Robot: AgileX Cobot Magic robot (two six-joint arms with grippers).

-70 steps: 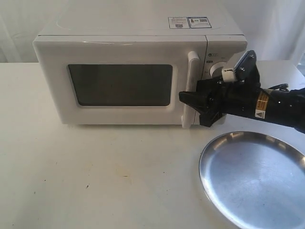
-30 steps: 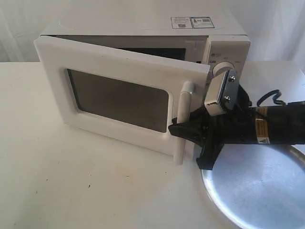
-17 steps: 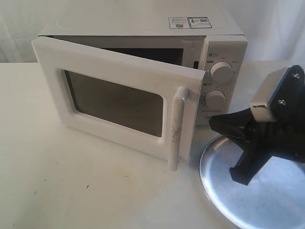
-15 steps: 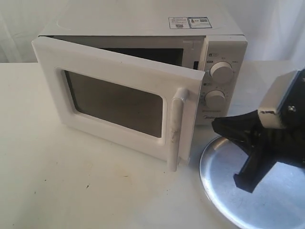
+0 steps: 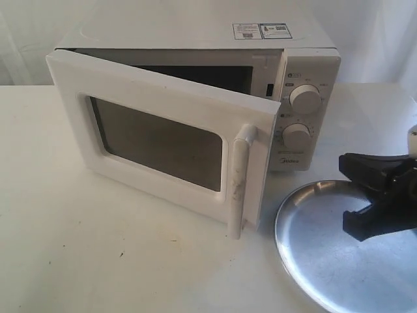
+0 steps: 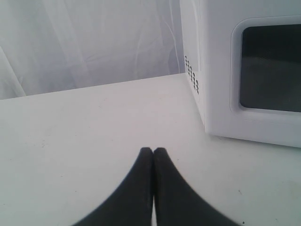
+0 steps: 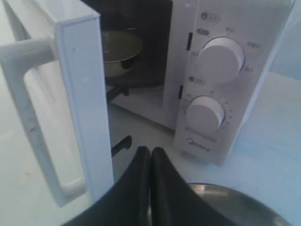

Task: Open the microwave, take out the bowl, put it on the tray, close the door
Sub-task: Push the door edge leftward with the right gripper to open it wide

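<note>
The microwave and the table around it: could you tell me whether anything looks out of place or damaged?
Nothing serious stands out. The door hangs partly open, and the bowl sits upright inside the microwave. Only grey smudges mark the handle, and a few small stains dot the table.

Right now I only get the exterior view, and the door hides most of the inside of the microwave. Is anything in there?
Observer: Yes. The right wrist view shows a pale bowl sitting inside the microwave, past the open door.
Visitor: And the other arm? I see only one.
Observer: The left pincer is over the table, beside the microwave's vented side wall.
Visitor: Holding something?
Observer: No, its tips are pressed together, empty.
</note>
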